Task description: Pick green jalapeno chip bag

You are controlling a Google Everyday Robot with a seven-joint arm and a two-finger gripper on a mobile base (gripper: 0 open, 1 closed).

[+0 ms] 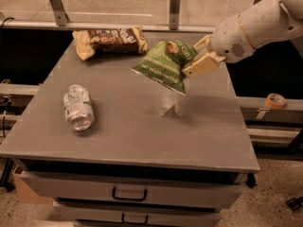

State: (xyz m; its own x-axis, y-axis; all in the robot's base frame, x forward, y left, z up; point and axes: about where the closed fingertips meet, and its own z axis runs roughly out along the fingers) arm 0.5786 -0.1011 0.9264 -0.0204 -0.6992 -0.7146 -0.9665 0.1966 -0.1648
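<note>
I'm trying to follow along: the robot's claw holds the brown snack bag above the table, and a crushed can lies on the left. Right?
Not quite. The camera view shows the gripper shut on the green chip bag, held above the table; the brown snack bag lies at the back. The crushed can does lie on the left.

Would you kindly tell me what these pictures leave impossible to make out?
- Camera view: the tool, over the table, grips the green jalapeno chip bag; its fingers hide the bag's right edge.
- The arm is cut off by the top right corner.
- The crushed can: label too small to read.
- The lower drawer is cut off by the bottom edge.
</note>
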